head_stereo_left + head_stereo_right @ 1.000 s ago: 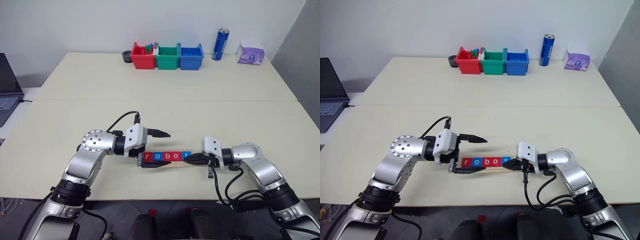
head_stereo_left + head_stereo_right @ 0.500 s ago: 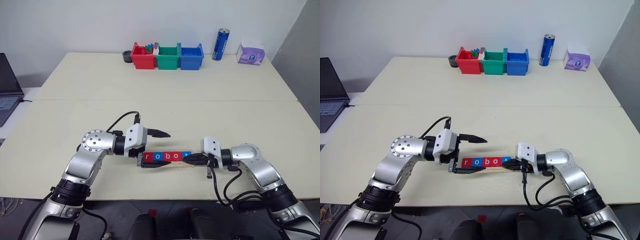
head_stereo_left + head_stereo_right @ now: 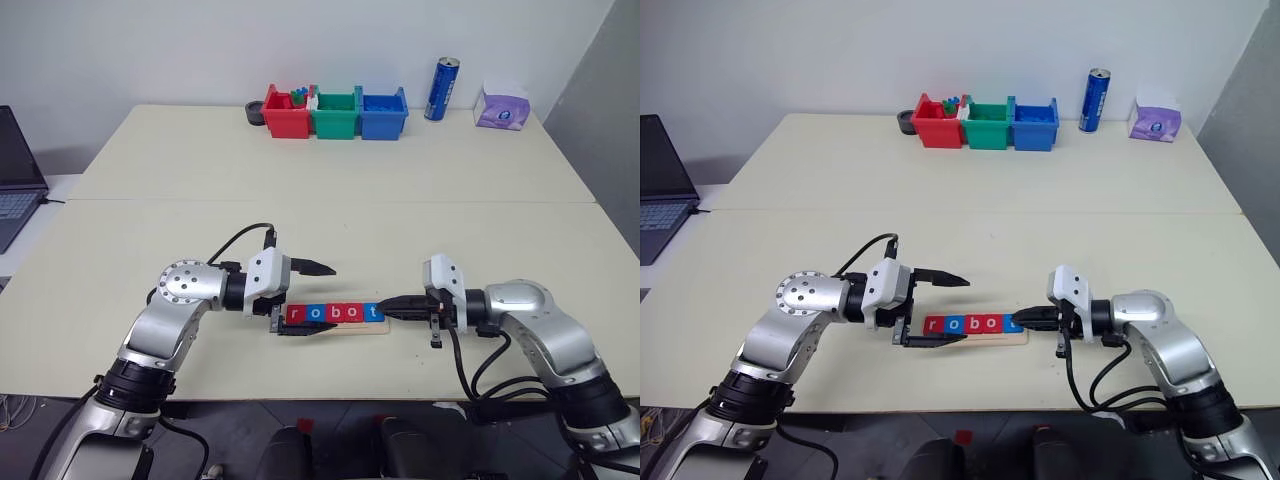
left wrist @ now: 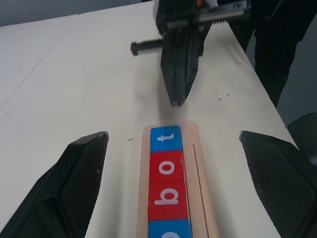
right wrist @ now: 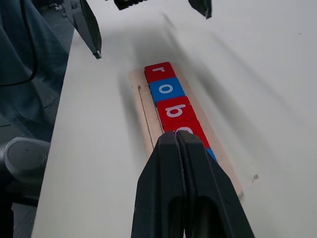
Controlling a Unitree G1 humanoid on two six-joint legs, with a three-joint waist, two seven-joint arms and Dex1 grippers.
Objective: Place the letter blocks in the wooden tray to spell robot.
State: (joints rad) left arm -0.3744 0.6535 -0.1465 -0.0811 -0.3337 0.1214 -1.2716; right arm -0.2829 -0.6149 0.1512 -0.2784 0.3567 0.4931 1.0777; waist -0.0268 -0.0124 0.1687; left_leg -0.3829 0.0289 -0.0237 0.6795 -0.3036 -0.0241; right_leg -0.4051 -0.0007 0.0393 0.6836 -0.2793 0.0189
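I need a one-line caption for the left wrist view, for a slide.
Open left gripper straddles the wooden tray of letter blocks; the shut right gripper hangs beyond the blue t.

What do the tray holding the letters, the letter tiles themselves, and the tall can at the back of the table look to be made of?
The wooden tray: pale unfinished-looking wood, matte, with a groove cut along it. The letter blocks: flat red and blue tiles with white letters, smooth and evenly coloured, likely painted wood or plastic; I cannot tell which. The blue can: probably metal, judging by its glossy body and silvery top.
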